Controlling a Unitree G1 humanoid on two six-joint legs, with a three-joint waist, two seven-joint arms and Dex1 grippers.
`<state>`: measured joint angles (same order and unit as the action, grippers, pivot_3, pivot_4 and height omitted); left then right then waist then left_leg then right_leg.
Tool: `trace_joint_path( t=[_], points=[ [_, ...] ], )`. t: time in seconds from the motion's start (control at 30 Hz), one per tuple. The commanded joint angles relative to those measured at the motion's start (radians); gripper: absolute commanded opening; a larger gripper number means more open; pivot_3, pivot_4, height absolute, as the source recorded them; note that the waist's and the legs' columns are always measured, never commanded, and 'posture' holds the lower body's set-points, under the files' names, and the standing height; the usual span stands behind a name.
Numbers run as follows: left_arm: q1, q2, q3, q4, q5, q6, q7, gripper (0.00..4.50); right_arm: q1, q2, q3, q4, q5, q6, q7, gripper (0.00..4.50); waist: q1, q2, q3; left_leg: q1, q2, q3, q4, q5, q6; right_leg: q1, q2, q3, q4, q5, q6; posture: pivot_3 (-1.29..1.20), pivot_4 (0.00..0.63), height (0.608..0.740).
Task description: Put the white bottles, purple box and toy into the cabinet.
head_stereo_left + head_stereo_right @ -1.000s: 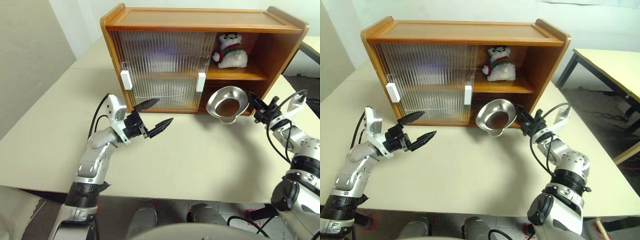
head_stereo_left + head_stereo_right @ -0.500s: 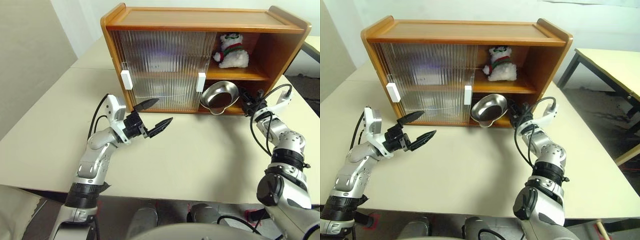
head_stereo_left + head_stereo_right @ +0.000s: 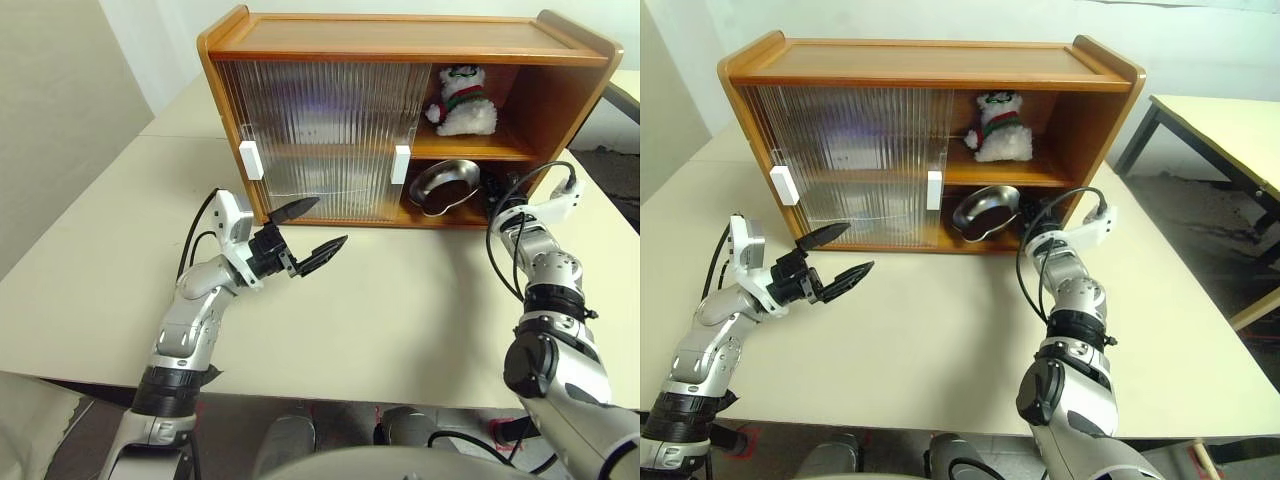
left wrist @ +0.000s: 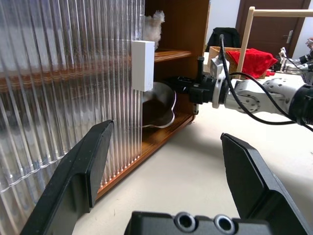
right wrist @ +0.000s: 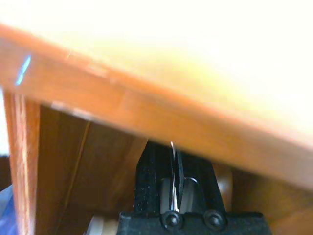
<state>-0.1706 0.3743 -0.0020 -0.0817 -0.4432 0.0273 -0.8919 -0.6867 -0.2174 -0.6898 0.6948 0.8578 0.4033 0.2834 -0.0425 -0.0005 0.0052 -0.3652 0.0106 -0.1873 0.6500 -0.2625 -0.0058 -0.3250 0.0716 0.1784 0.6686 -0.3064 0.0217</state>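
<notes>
Toy sits upright on the top shelf of the cabinet, in the open right bay, up against the edge of the ribbed sliding doors. Doors cover the left and middle; two white handles on them. Below the toy, on the bottom shelf, a steel bowl stands tilted on its edge, hollow facing out. Right gripper reaches level into that lower bay, jaws pressed together on the bowl's rim, pinching it. Left gripper hovers over the cream tabletop in front of the closed doors, jaws spread wide, nothing between them, well apart from bowl and toy. White bottles and purple box: cannot tell where they are.
</notes>
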Motion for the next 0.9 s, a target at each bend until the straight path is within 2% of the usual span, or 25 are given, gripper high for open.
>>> trace_joint_path(
  t=[0.03, 0.17, 0.2, 0.3, 0.6, 0.9],
  points=[
    [0.009, 0.002, -0.004, -0.023, -0.001, -0.003, -0.003, 4.5, -0.018, 0.0, 0.006, 0.05, -0.029, -0.059, -0.013, 0.01, 0.0, 0.0, 0.0, 0.0, 0.0, 0.0, 0.0, 0.0, 0.0, 0.0, 0.0, 0.0, 0.0, 0.0, 0.0, -0.04, 0.0, 0.74],
    [0.01, 0.003, -0.004, -0.024, 0.0, -0.002, -0.003, 4.5, -0.03, 0.005, 0.013, 0.082, -0.038, -0.078, -0.01, 0.01, 0.0, 0.0, 0.0, 0.0, 0.0, 0.0, 0.0, 0.0, 0.0, 0.0, 0.0, 0.0, 0.0, 0.0, 0.0, -0.04, 0.0, 0.74],
    [0.01, 0.003, -0.004, -0.024, 0.0, -0.002, -0.003, 4.5, -0.031, 0.007, 0.018, 0.086, -0.04, -0.075, -0.008, 0.25, 0.0, 0.0, 0.0, 0.0, 0.0, 0.0, 0.0, 0.0, 0.0, 0.0, 0.0, 0.0, 0.0, 0.001, -0.001, -0.04, 0.0, 0.74],
    [0.007, 0.003, -0.003, -0.024, -0.001, 0.0, -0.002, 4.5, -0.031, 0.007, 0.027, 0.09, -0.047, -0.069, -0.002, 1.11, 0.0, 0.0, 0.0, 0.0, 0.001, 0.0, 0.0, 0.0, 0.0, 0.0, 0.0, 0.0, 0.0, 0.001, -0.001, -0.04, 0.0, 0.74],
    [0.009, 0.0, -0.002, -0.026, -0.004, -0.001, -0.001, 4.5, 0.039, -0.052, 0.127, 0.051, -0.113, 0.011, 0.124, 4.46, 0.005, 0.0, 0.0, 0.0, 0.001, 0.0, 0.0, 0.0, 0.0, 0.0, 0.0, -0.001, 0.0, 0.001, -0.001, -0.04, 0.0, 0.74],
    [0.03, 0.003, 0.004, -0.048, -0.016, 0.006, -0.002, 4.5, 0.275, -0.23, 0.354, -0.249, -0.213, 0.204, 0.345, 4.46, 0.012, 0.0, 0.0, 0.001, -0.001, 0.001, 0.002, 0.0, -0.001, 0.003, 0.001, -0.001, -0.001, 0.0, 0.0, -0.03, 0.0, 0.74]
  ],
)
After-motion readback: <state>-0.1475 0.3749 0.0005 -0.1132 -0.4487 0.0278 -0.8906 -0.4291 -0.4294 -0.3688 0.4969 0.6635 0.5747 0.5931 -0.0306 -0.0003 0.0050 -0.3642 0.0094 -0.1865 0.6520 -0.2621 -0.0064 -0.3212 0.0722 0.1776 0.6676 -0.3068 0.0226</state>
